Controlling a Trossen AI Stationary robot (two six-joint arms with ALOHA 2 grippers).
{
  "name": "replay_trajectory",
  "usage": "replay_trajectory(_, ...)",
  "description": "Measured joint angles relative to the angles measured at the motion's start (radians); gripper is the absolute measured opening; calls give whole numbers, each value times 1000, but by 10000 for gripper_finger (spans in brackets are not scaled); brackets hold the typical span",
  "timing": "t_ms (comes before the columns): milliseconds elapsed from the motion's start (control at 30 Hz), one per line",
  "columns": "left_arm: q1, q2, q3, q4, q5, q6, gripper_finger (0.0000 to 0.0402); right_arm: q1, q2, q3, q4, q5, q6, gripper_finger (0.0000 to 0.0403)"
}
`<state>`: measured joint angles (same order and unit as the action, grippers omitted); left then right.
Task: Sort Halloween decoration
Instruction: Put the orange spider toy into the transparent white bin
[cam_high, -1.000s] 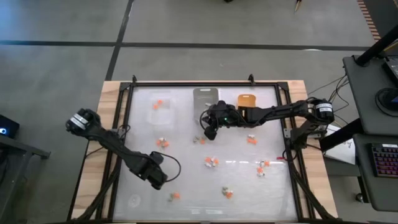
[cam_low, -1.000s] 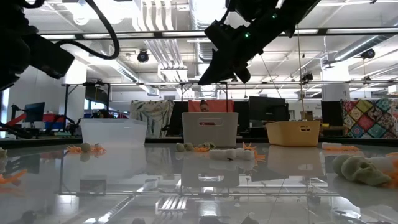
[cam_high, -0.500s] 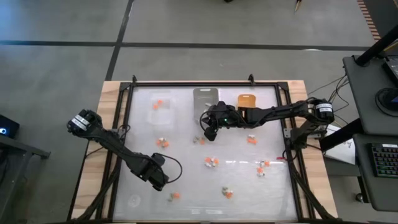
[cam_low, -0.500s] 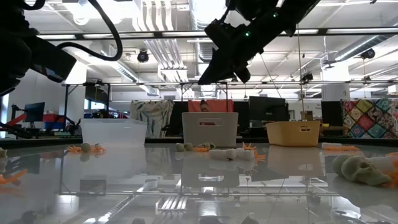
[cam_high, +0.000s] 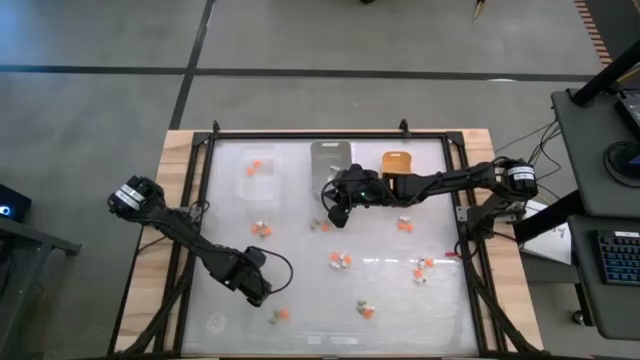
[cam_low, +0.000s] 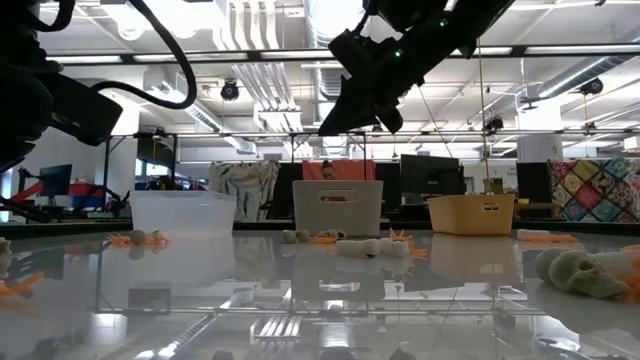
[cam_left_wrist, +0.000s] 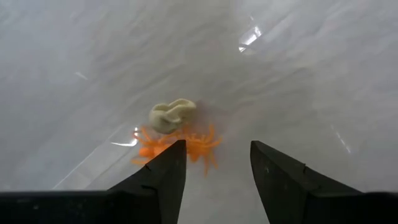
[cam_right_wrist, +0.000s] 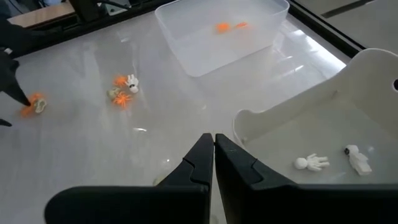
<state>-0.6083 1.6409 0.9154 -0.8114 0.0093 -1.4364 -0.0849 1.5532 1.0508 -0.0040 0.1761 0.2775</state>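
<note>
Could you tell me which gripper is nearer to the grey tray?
Right. The right gripper hovers beside the grey tray; the left gripper is far off, near the table's front.

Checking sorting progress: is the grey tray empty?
Not empty: the grey tray holds two small white figures.

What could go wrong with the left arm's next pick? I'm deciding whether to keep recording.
The left gripper, open, hangs over a pale trinket touching an orange spider. Closing there may catch both, mixing kinds, or flick one away across the slick table. The right gripper, shut, waits beside the grey tray.
</note>
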Motion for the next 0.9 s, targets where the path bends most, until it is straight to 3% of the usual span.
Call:
replay_trajectory(500,0,0,-34,14,-2,13,145,0,0,0,1,0,0,9)
replay_trajectory(900,0,-1,-40,38,-2,17,70,0,0,0,1,0,0,9)
